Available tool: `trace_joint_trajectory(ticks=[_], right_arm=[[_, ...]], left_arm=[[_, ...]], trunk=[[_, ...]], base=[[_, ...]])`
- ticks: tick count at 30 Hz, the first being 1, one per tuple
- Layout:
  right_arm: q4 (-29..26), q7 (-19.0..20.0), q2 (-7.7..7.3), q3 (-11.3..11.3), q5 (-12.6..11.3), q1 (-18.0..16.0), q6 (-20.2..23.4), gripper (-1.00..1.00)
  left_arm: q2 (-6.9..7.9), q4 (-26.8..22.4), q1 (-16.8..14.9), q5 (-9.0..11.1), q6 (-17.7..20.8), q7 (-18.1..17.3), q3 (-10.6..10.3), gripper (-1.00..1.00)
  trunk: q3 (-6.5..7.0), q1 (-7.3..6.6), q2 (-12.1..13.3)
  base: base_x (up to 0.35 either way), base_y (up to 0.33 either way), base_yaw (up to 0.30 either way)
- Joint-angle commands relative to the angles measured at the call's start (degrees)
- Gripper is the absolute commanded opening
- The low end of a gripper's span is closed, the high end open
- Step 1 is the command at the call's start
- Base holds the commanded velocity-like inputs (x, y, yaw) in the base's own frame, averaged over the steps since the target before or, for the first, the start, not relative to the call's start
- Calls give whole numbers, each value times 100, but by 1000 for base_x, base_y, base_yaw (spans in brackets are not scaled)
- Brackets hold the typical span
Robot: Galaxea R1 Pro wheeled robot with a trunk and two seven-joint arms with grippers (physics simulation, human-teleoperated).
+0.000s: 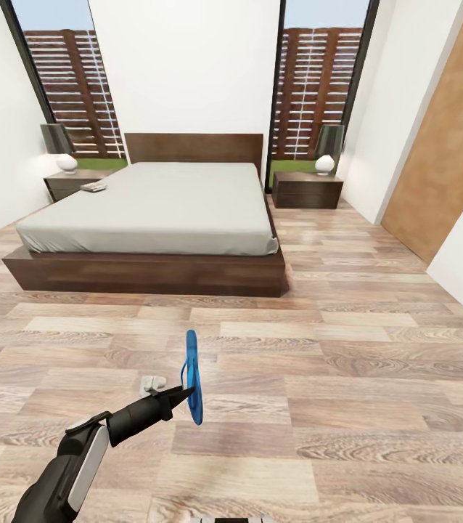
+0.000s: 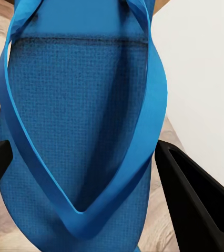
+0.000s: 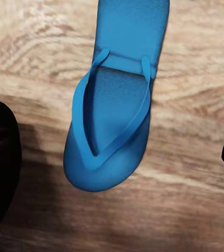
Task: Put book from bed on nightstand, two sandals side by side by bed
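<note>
Fingers [image 2: 193, 205] of the left gripper [image 1: 181, 396] are pinched on one blue sandal [image 1: 192, 378], held on edge, long axis upright, well short of the bed [image 1: 152, 211]. Seen from the right wrist, the second sandal [image 3: 114, 113] lies flat on the floor [image 3: 191, 210] between spread right fingers [image 3: 1, 157].

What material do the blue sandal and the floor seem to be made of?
Sandal: probably foam or rubber, matte; the sole shows a fine woven-like grain, and the straps are smooth. Floor: looks like light wood planks, with visible grain and seams.
</note>
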Motion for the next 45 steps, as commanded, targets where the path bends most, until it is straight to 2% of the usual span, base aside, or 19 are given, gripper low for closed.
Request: trace_joint_trajectory(ticks=[1,7,12,19,25,34,40,45], right_arm=[[23,7,-3,-48,52,-9,-41,100],[23,7,-11,-62,47,-9,-41,100],[23,7,-12,-69,46,-9,-41,100],[23,0,-12,-97,46,-9,-55,100],[23,-6,-12,-108,6,-9,-372,100],[23,-37,-23,-110,-7,-9,-427,100],[23,-37,-42,-110,-14,-9,-427,100],[23,-37,-47,-112,-15,-9,-428,100]], left_arm=[[0,1,-2,34,45,-3,3,-100],[0,1,-2,33,38,-4,3,-100],[-5,1,-2,33,37,-1,3,-100],[-8,1,-2,33,37,-1,3,-100],[-9,0,-2,33,37,-1,3,-100],[-9,1,-2,33,37,-1,3,-100],[-9,1,-2,33,37,-1,3,-100],[-9,1,-2,33,37,-1,3,-100]], trunk=[[-5,-1,-2],[-5,-1,-2],[-115,12,-9],[-115,12,-9],[-115,12,-9],[-115,12,-9],[-248,27,-17],[-248,27,-17]], base=[[0,0,0],[0,0,0],[0,0,0],[0,0,0],[0,0,0],[0,0,0],[0,0,0],[0,0,0]])
